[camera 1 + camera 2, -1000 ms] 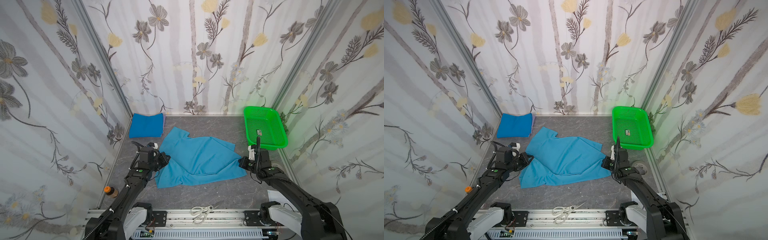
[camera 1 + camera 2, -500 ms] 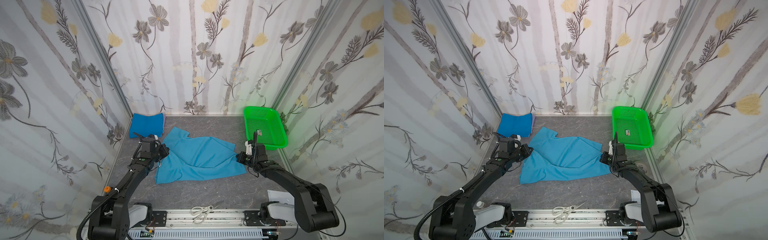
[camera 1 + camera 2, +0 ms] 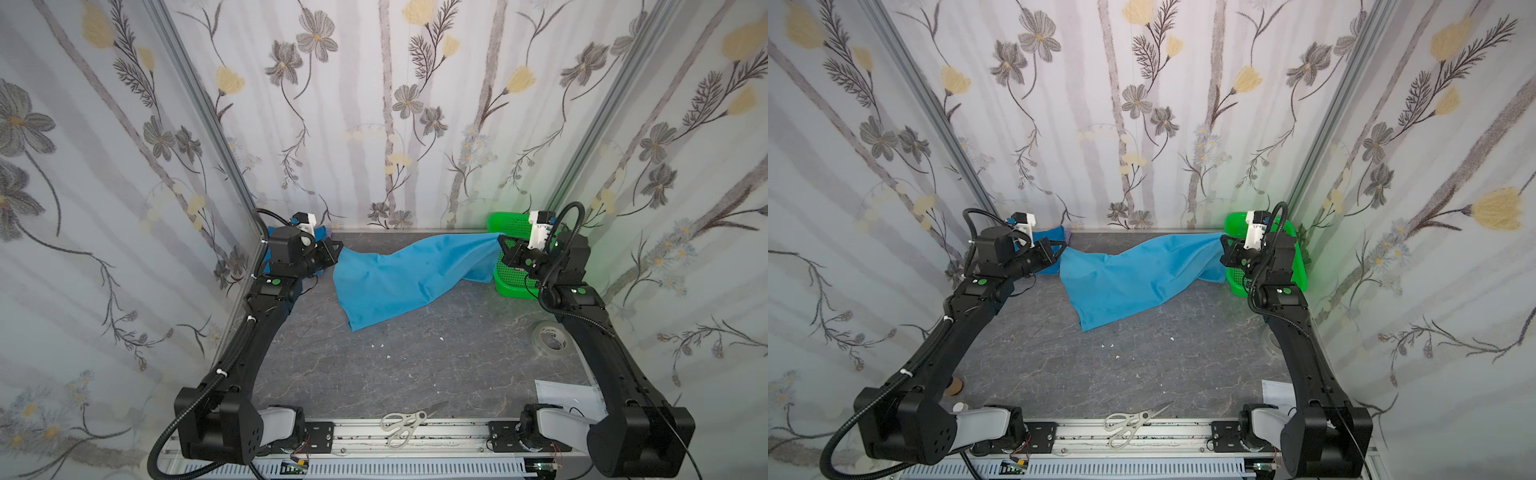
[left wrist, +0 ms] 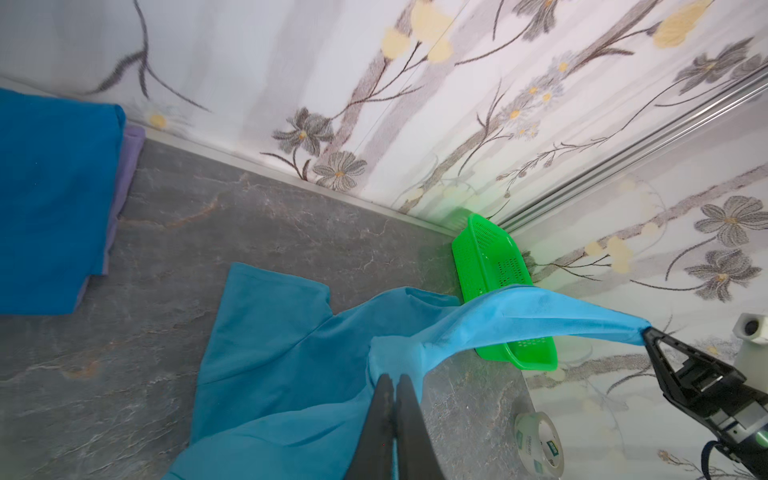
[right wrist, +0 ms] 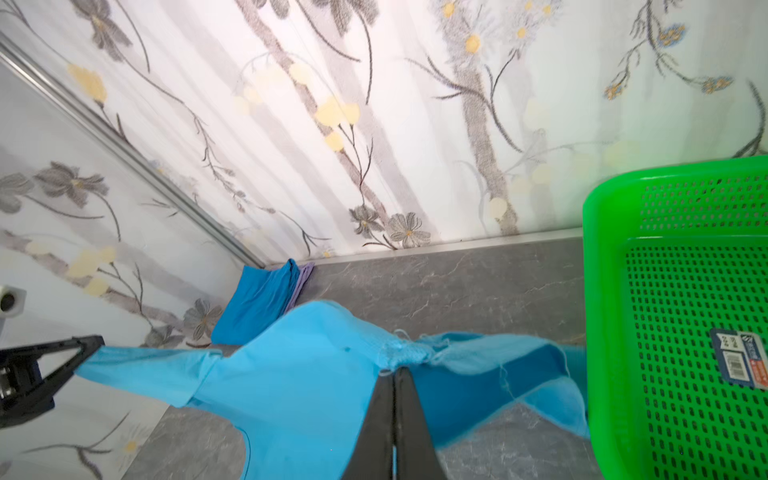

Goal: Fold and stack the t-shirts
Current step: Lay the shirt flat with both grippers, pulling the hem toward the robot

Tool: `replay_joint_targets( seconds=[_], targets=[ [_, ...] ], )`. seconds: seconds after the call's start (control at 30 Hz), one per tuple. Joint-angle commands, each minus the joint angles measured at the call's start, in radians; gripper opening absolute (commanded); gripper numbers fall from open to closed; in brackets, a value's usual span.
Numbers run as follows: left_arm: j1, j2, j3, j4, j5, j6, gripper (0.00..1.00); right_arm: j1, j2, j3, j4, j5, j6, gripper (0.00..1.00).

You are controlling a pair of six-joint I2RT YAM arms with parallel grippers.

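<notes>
Holding the sky-blue t-shirt (image 3: pixel 399 278) stretched across the upper middle of both top views, we have the left end effector (image 3: pixel 340 248) pinched tight on its left edge and the right end effector (image 3: pixel 500 241) pinched tight on its right edge, beside the green basket (image 3: pixel 513 286). Its lower part trails on the counter (image 3: pixel 415 365).

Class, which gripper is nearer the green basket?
Right. The right gripper hangs beside the basket; the left gripper is across the table, by the folded shirts.

Top views overlook the table (image 3: pixel 415 365); both wrist cameras closely face the t-shirt (image 4: pixel 270 332).
</notes>
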Motion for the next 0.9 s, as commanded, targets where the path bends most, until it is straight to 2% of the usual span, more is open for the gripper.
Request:
replay_joint_targets(
  seconds=[0.0, 0.1, 0.17, 0.23, 0.33, 0.47, 0.6, 0.73, 0.87],
  targets=[
    [0.005, -0.058, -0.043, -0.084, -0.013, 0.034, 0.00, 0.012, -0.085, -0.148, -0.044, -0.030, 0.004, 0.00],
    [0.005, -0.137, -0.096, -0.111, -0.003, 0.033, 0.00, 0.038, -0.238, -0.340, -0.059, 0.010, 0.040, 0.00],
    [0.005, -0.196, -0.120, -0.153, -0.008, 0.040, 0.00, 0.039, -0.341, -0.412, -0.120, 0.055, 0.049, 0.00],
    [0.004, -0.255, -0.135, -0.195, 0.003, 0.042, 0.00, 0.038, -0.439, -0.441, -0.221, 0.127, 0.049, 0.00],
    [0.000, -0.323, -0.138, -0.256, 0.067, 0.029, 0.00, 0.057, -0.581, -0.459, -0.275, 0.203, 0.139, 0.00],
    [-0.016, -0.418, -0.106, -0.371, 0.093, 0.037, 0.00, 0.059, -0.617, -0.444, -0.354, 0.329, 0.194, 0.00],
    [-0.025, -0.490, -0.094, -0.464, 0.093, 0.022, 0.00, 0.059, -0.603, -0.459, -0.358, 0.290, 0.241, 0.00],
    [-0.025, -0.553, -0.156, -0.515, 0.067, -0.009, 0.00, 0.069, -0.644, -0.520, -0.346, 0.302, 0.272, 0.00],
    [-0.028, -0.556, -0.215, -0.550, 0.077, -0.041, 0.00, 0.071, -0.636, -0.547, -0.324, 0.278, 0.276, 0.00]
  ],
)
